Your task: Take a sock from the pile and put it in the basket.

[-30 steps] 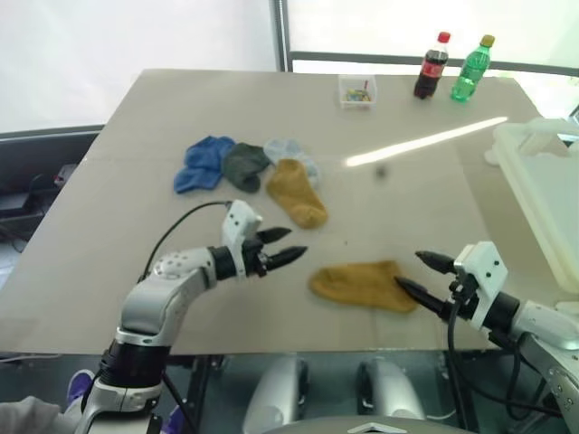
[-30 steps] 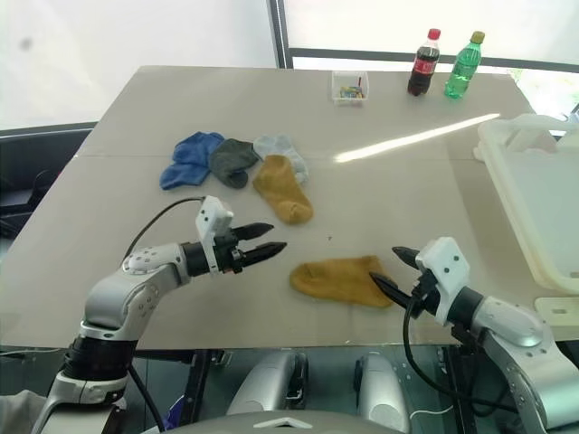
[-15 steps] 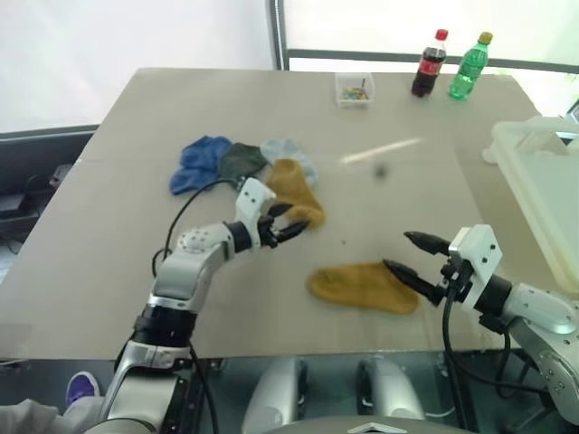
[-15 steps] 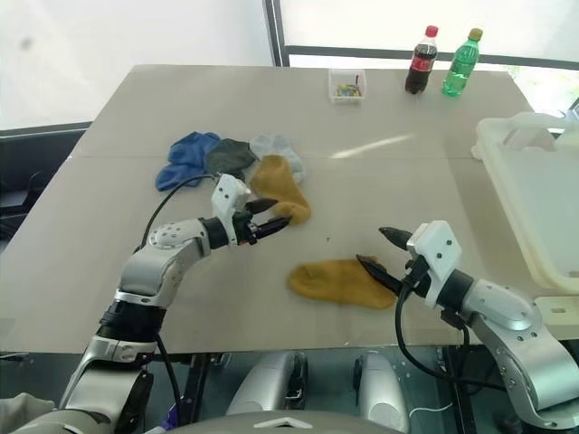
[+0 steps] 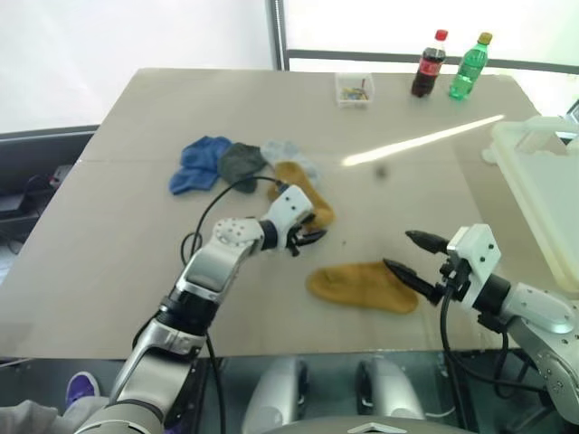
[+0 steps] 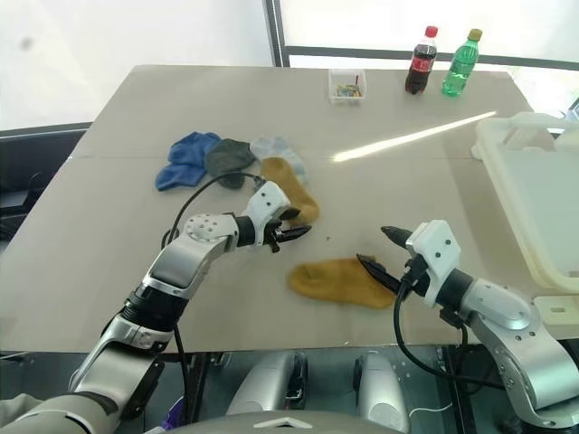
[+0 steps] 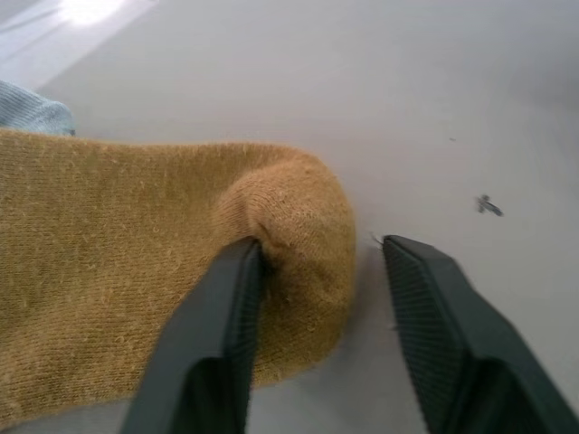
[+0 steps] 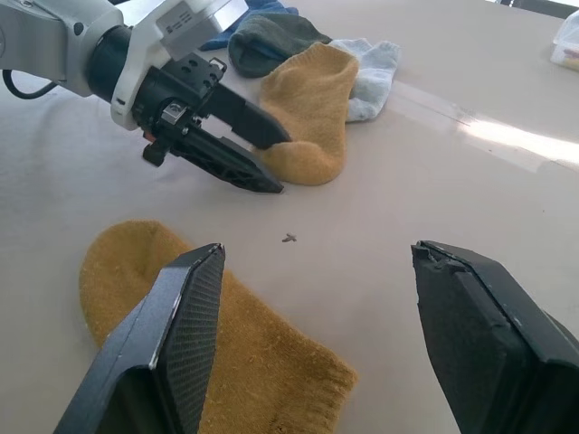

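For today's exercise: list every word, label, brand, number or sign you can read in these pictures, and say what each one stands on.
No text can be read anywhere.
Dark soda bottle: its red label is too small to read.
Green bottle: its label is too small to read.
Small clear box: no readable marking.

Pile [image 5: 246, 168] of blue, dark green, pale and mustard socks mid-table, large white basket [image 5: 543, 194] at right edge

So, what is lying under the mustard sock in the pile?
The mustard sock overlaps the pale grey-blue sock at its far end; the rest lies on the table. What is beneath its middle is covered.
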Robot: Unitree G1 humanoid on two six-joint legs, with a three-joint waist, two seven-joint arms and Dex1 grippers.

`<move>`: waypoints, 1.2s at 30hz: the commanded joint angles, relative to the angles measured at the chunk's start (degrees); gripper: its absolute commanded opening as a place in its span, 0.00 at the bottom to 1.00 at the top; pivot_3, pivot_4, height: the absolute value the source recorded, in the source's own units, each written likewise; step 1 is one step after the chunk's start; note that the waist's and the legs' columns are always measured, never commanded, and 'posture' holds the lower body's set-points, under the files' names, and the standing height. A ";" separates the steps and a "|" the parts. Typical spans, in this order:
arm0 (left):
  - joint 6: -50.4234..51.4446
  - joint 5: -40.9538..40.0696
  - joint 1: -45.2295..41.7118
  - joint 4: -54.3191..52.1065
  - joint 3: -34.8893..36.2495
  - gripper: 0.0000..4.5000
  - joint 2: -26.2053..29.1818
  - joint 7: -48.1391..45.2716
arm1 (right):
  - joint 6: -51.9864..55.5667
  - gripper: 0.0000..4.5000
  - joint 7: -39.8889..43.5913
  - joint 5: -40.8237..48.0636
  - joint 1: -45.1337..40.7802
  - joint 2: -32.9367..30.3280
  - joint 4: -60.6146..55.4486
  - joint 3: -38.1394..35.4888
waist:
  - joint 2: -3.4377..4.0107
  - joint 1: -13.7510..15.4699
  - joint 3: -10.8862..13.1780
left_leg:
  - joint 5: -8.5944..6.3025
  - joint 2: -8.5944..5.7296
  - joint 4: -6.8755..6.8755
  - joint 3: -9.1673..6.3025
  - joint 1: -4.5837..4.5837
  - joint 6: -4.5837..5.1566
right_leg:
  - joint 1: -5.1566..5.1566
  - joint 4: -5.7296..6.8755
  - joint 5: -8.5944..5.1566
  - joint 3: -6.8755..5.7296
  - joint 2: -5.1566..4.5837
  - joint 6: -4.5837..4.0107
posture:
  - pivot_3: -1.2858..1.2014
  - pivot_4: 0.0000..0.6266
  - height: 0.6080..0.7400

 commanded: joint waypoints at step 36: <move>5.22 -22.92 29.15 -23.36 26.97 0.68 27.32 -17.44 | -3.21 0.75 6.44 -1.64 -8.35 -0.89 6.46 6.11 | 0.12 -0.03 0.13 | -0.01 0.10 -0.09 -0.02 0.03 -0.06 | -0.04 -0.14 -0.11 -0.04 -0.25 -0.19 | 0.52 0.24 0.91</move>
